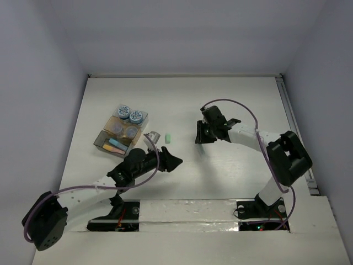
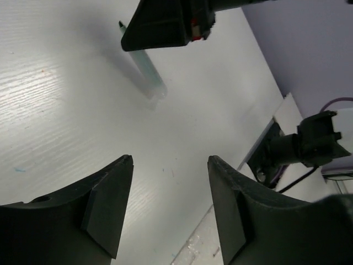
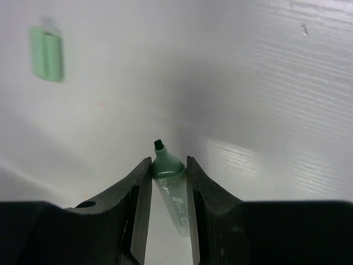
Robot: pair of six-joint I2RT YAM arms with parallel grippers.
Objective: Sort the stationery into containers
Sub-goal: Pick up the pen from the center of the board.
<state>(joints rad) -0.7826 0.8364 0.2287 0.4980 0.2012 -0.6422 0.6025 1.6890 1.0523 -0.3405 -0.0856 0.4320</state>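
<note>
Wrist views showed us the teal marker (image 3: 169, 175) clamped in the right gripper (image 3: 168, 160) over the table (image 1: 242, 99); overhead, the gripper partly hid it. The left gripper (image 2: 171, 158) gaped, arm stretched above the table.

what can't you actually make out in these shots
Right wrist view: marker barrel visible between the fingers of the right gripper, but green piece blurred, cap or stick unclear.
Top view: marker partly hidden under that gripper; sticks in the near container too small to count.
</note>
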